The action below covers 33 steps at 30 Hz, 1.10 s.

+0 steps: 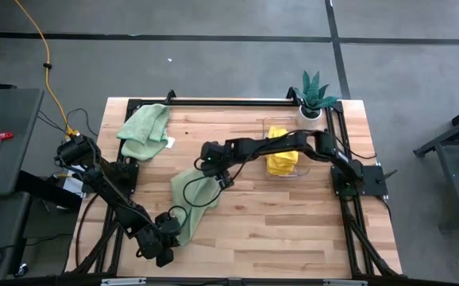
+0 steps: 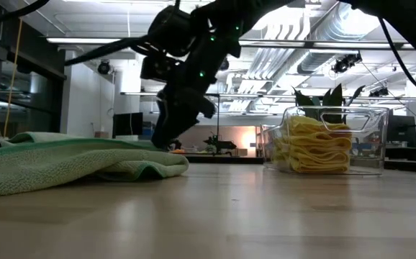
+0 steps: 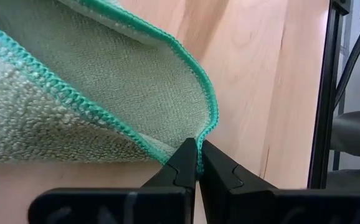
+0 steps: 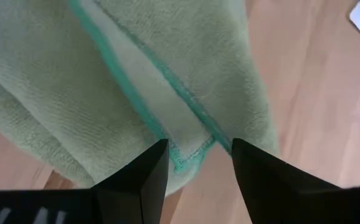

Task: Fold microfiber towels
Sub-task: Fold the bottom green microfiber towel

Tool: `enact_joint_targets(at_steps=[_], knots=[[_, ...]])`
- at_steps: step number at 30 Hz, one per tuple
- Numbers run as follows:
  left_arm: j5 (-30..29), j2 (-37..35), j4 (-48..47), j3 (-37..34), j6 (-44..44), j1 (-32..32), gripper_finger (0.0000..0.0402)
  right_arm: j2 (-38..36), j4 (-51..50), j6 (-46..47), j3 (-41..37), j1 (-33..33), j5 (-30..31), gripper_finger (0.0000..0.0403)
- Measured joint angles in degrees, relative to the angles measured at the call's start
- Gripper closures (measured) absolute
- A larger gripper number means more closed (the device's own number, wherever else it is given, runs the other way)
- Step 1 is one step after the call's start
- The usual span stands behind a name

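Note:
A pale sage green towel [image 1: 190,199] lies rumpled on the middle of the wooden table; it also shows in the low view [image 2: 71,162]. My left gripper [image 3: 198,157] is shut on its near end, low over the table [image 1: 172,228]. My right gripper [image 4: 198,152] is open over the towel's far end [image 1: 214,175], one finger on either side of a teal-stitched corner [image 4: 189,155]. A second green towel [image 1: 144,131] lies bunched at the far left. Yellow towels [image 1: 281,161] lie stacked in a clear bin [image 2: 373,137]. My left gripper pinches the towel's teal-stitched edge [image 3: 202,134] between its two fingertips, where two hemmed edges run together. One layer or several, I cannot tell. The fingers come slanting steeply down from the table's near left side. The towel spreads slack away from them onto the table. My right gripper: I cannot tell whether its open fingers touch the towel.
A small potted plant [image 1: 313,99] stands at the far right corner beside the clear bin. A white tag [image 1: 169,142] lies by the second green towel. Bare wood shows along the near right of the table [image 1: 293,230].

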Motion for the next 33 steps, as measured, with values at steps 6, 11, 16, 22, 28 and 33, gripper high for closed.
enact_joint_targets(at_steps=[6, 11, 16, 22, 28, 33], knots=[[-0.2, 0.0, 0.1, 0.0, -0.1, 0.1, 0.0401, 0.0, -1.0, -0.1, -0.5, 0.2, 0.0, 0.0233], [-0.2, 0.0, 0.1, 0.0, -0.3, 0.2, 0.0401, -0.4, -1.3, -2.9, -0.5, 0.8, 0.0, 0.0233], [-0.3, 0.0, 0.0, 0.0, -0.4, 0.2, 0.0401, -0.8, -3.8, -6.1, -0.5, 1.9, -0.2, 0.0233], [-0.4, 0.0, 0.0, 0.0, 0.3, 0.2, 0.0401, -0.7, -1.4, -6.5, -0.5, 2.5, 5.5, 0.0233], [-0.4, 0.0, 0.0, 0.0, 1.0, 0.2, 0.0401, -0.7, -0.3, -6.4, -0.5, 2.2, 7.3, 0.0233], [-0.4, 0.0, 0.0, 0.0, 1.0, 0.2, 0.0401, -0.7, -0.2, -6.3, -0.5, 2.2, 6.8, 0.0233]])
